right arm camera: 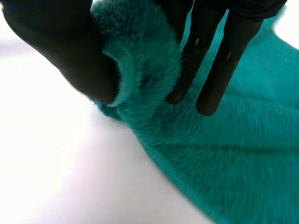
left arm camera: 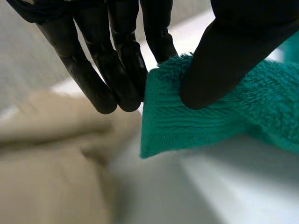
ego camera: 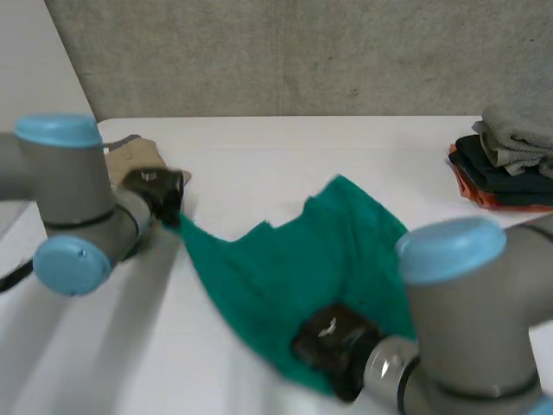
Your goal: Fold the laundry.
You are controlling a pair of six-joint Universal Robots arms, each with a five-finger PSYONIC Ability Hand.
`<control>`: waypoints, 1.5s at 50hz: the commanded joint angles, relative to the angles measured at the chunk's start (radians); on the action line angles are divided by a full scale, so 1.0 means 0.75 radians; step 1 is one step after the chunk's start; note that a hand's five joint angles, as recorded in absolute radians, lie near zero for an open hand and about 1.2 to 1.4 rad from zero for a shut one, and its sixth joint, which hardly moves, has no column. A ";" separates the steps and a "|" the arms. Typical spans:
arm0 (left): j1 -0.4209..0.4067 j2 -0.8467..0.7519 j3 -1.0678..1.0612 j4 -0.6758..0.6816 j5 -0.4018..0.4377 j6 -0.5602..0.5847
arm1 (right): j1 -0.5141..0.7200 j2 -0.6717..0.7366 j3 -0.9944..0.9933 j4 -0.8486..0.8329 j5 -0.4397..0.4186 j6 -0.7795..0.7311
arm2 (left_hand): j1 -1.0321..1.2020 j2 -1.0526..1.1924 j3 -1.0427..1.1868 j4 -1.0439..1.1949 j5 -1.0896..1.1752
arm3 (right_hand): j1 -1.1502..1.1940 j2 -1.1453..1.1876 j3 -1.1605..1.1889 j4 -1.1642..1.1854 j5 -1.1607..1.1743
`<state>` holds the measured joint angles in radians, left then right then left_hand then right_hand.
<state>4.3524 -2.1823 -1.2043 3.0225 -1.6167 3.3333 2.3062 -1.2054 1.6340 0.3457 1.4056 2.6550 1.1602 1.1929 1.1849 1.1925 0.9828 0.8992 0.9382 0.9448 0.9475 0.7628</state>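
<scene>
Bright, soft, even light spreads over the white bench in the head view. In the right wrist view the bench beside the green towel washes out to near-pure white. In the left wrist view the towel throws a soft grey shadow beneath its edge.

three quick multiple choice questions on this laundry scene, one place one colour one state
1. Where is the stack of folded clothes? A at the table's far right side; B at its near left corner; C on the floor.
2. What colour is the towel the right hand pinches? A red; B beige; C green.
3. What is the left hand doing? A hanging open; B pinching a towel corner; C curled on nothing.
Answers: 1 A, seen in the head view. 2 C, green in every view. 3 B, its thumb and fingers clamp the corner.
</scene>
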 commanded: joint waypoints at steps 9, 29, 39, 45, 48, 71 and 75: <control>-0.121 0.210 0.413 -0.109 0.039 0.071 | -0.187 -0.088 -0.382 0.050 0.102 0.040 | 0.315 0.271 0.282 0.272 0.319 | -0.966 -1.018 -1.027 -1.031 -1.017; -0.220 0.756 0.015 0.009 0.272 0.372 | -0.222 0.858 -1.338 -0.326 0.048 -0.067 | 0.315 0.271 0.282 0.272 0.319 | -0.966 -1.018 -1.027 -1.031 -1.017; -0.093 0.710 -0.019 0.197 0.319 0.393 | -0.332 1.123 -1.945 -0.414 0.279 -0.141 | 0.315 0.271 0.282 0.272 0.319 | 0.663 0.611 0.602 0.598 0.612; -0.003 0.427 0.272 0.406 0.280 0.417 | -0.414 0.863 -1.886 -0.651 0.276 -0.059 | 0.315 0.271 0.282 0.272 0.319 | 0.663 0.611 0.602 0.598 0.612; -0.021 0.298 0.466 0.455 0.233 0.407 | -0.439 0.704 -1.760 -0.772 0.237 -0.047 | 0.315 0.271 0.282 0.272 0.319 | 0.663 0.611 0.602 0.598 0.612; -0.111 0.153 -0.378 0.506 0.219 0.440 | -0.680 0.237 -0.226 -0.518 -0.111 -0.110 | 0.315 0.271 0.282 0.272 0.319 | 0.663 0.611 0.602 0.598 0.612; -0.113 0.065 -0.397 0.494 0.204 0.436 | -0.692 0.265 -0.129 -0.541 -0.127 -0.171 | 0.054 0.010 0.021 0.011 0.058 | 0.390 0.338 0.329 0.325 0.339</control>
<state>4.2679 -2.0415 -1.4496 3.3841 -1.4584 3.6554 1.8016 -1.0353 1.4139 -0.0240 1.3401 2.5861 1.1549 1.1831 1.1803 1.1854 0.9787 1.1403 1.1723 1.1758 1.1857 0.9765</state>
